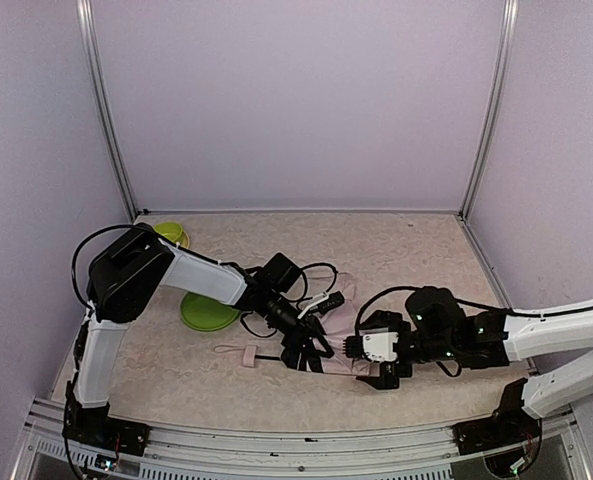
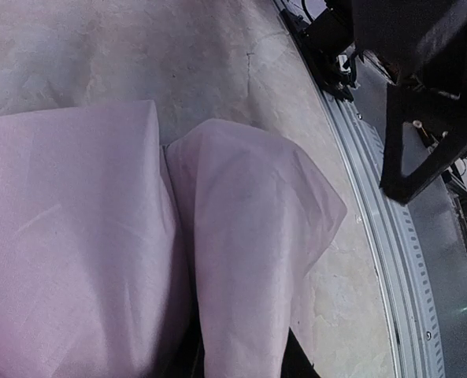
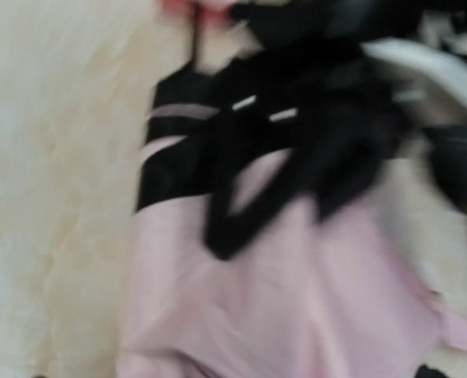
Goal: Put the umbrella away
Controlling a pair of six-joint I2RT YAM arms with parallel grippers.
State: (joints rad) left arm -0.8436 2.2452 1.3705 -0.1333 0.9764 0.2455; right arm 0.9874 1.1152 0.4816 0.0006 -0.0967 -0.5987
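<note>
The umbrella [image 1: 342, 309] lies collapsed on the table, with its pale pink fabric spread out. Its thin black shaft leads left to the small pink handle [image 1: 247, 354] and its strap. My left gripper [image 1: 305, 350] is shut on a fold of the fabric where the black lining shows. In the left wrist view the pink fabric [image 2: 241, 236] fills the lower left and middle of the frame and runs down between the dark fingers. My right gripper [image 1: 360, 352] stands open just right of the left one, its fingers spread over the fabric's near edge. The right wrist view is blurred, showing pink fabric [image 3: 296, 299] and the left gripper's black fingers [image 3: 241, 205].
A green plate [image 1: 204, 312] lies left of the umbrella, partly under the left arm. A second yellow-green dish [image 1: 172, 234] sits at the back left corner. Black cables loop over the umbrella. The metal rail [image 2: 391, 260] along the table's near edge is close by.
</note>
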